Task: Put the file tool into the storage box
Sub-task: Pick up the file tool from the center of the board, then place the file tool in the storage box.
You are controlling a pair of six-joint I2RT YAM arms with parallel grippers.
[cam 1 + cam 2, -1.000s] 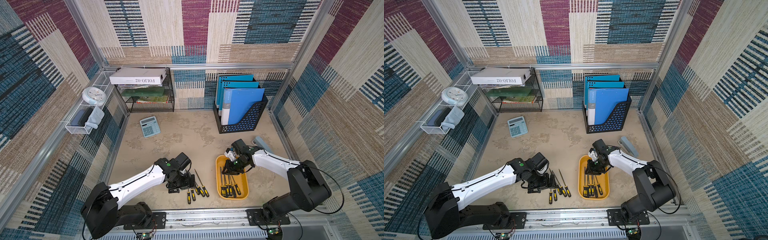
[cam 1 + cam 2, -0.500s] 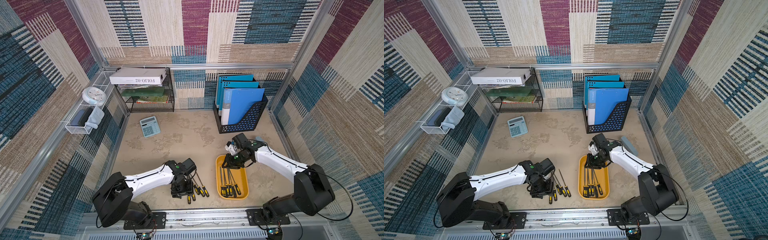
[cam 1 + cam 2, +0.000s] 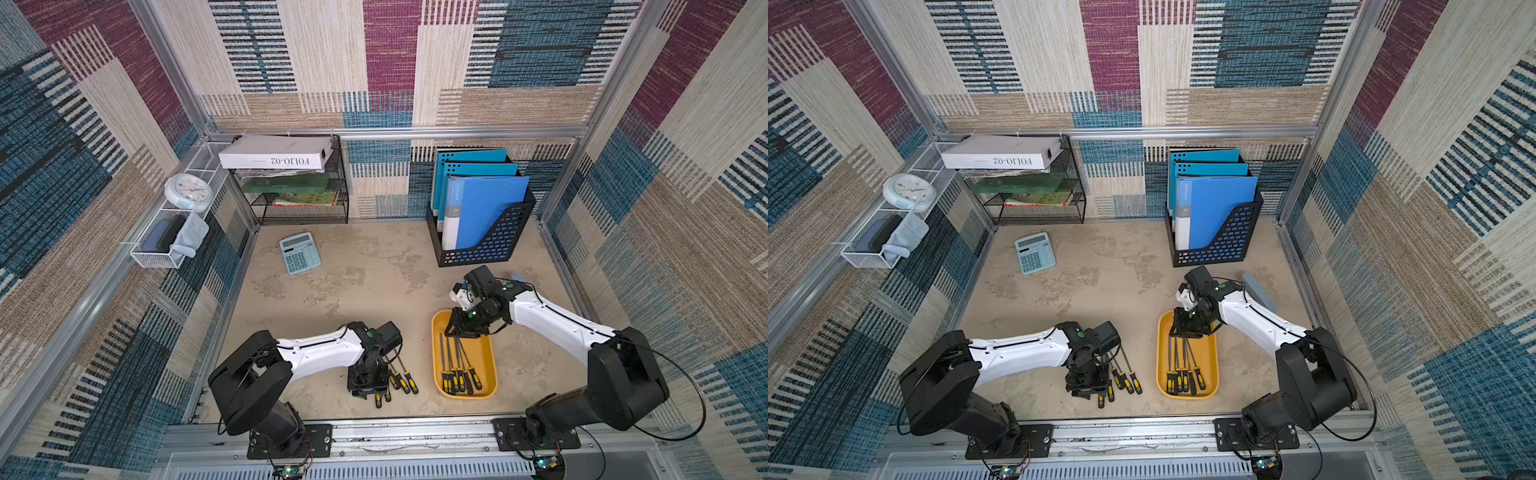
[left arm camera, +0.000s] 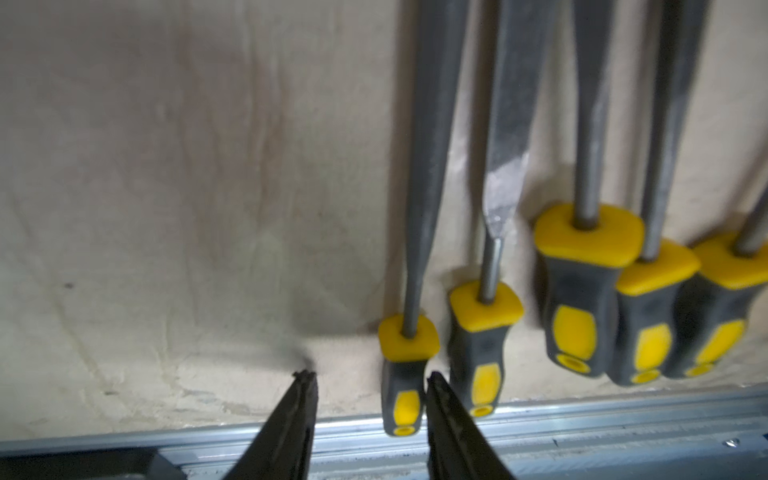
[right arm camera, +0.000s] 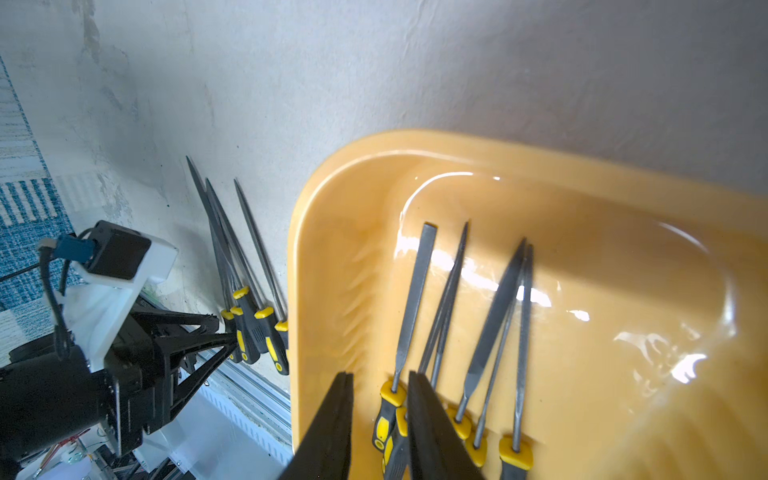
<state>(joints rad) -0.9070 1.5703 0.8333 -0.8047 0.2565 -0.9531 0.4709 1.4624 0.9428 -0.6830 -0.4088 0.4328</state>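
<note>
At loose files point(image 3: 400, 376), left gripper point(image 4: 370, 375) lower, narrower

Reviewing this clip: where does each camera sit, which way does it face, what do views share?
Top views: high over the front edge, looking down on the table; left arm and right arm show whole.
Left wrist: low on the left arm, facing loose files past the left tool, jaws astride one handle.
Right wrist: over the storage box, looking down past the right tool; left tool shows.
Shared: both wrist views show the loose files.
</note>
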